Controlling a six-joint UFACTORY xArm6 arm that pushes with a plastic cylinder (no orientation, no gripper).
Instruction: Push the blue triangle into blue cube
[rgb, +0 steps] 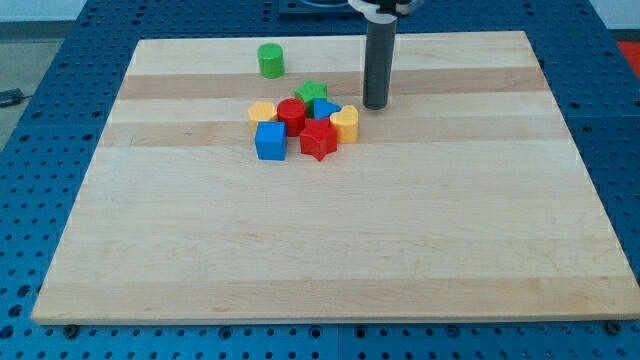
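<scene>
The blue triangle (324, 108) sits in a tight cluster of blocks at the board's upper middle, mostly hidden between a green star (311, 92), a red cylinder (292, 114) and a yellow heart (345, 123). The blue cube (270, 141) lies at the cluster's lower left, a short way down-left of the triangle, with the red cylinder between them. My tip (375, 105) rests on the board just to the right of the cluster, close to the yellow heart and the triangle, not visibly touching either.
A red star (319, 140) lies right of the blue cube. A yellow block (262, 111) sits at the cluster's left. A green cylinder (270, 60) stands alone near the top. The wooden board (320, 250) lies on a blue perforated table.
</scene>
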